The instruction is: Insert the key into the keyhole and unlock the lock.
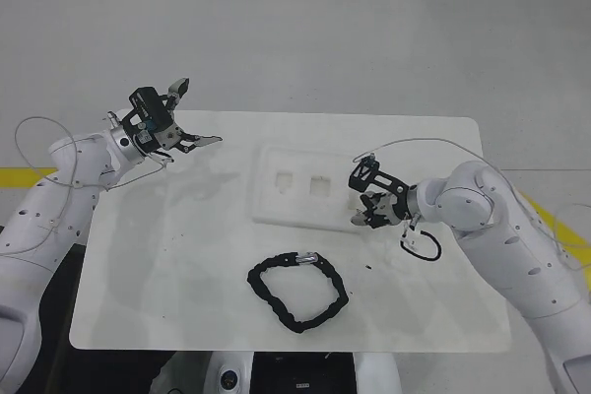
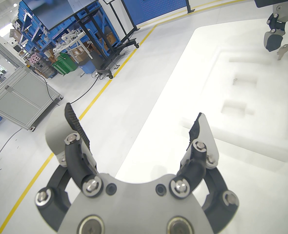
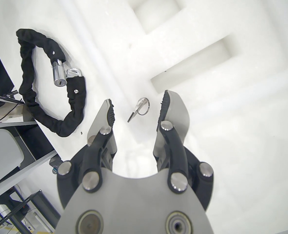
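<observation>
Hovering low over the near right part of the foam tray (image 1: pixel 276 205), the right gripper (image 1: pixel 366 215) has its fingers spread apart. The key (image 3: pixel 134 112) stands upright on the tray's surface in the gap between them, and neither pad is clamped on it. A thin ring (image 3: pixel 144 105) is on the key's head. In the left wrist view the key (image 2: pixel 283 51) sits just beside one dark pad of the right gripper; contact cannot be told.

The chain lock (image 1: pixel 266 300) lies in a closed loop on the white table (image 1: pixel 177 276), near the front edge, well apart from the tray and the key. Its black fabric sleeve (image 3: pixel 28 86) runs round to a silver lock cylinder (image 3: pixel 58 74). The keyhole (image 3: pixel 59 82) on the cylinder's end is bare, with no key in it.

The left gripper (image 1: pixel 195 113) is at the far left corner of the table, well apart from the lock and key. Its fingers (image 2: pixel 73 120) are wide apart and hold nothing.

The tray has shallow rectangular recesses (image 3: pixel 158 8) in its top.
</observation>
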{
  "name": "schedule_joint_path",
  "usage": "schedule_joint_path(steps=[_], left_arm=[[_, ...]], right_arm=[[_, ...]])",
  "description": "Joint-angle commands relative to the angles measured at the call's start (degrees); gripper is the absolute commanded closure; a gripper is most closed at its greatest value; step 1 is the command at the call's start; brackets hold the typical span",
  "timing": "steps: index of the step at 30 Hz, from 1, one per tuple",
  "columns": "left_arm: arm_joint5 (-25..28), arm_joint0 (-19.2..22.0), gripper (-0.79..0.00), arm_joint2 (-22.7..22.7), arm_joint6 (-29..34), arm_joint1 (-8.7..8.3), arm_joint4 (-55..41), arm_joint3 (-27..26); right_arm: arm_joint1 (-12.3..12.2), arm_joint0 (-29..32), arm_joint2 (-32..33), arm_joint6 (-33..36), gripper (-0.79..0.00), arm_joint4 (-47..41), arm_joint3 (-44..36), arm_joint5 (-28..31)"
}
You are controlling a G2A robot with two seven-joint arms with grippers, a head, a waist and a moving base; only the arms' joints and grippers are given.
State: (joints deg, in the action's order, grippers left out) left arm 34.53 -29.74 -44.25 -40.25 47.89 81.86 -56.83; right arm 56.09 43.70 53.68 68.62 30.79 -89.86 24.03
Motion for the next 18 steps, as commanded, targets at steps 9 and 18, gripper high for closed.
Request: schedule_joint_path(steps=[9,18], left_arm=[[0.00,0.00,-0.785,0.00,0.00,0.00,0.00,0.00],[0.00,0.00,-0.785,0.00,0.00,0.00,0.00,0.00]], right_arm=[[-0.19,0.34,-0.01,-0.27,-0.249,1.11,-0.16,-0.21],[-0.12,0.14,-0.48,-1.19,-0.099,2.07,-0.24,-0.34]])
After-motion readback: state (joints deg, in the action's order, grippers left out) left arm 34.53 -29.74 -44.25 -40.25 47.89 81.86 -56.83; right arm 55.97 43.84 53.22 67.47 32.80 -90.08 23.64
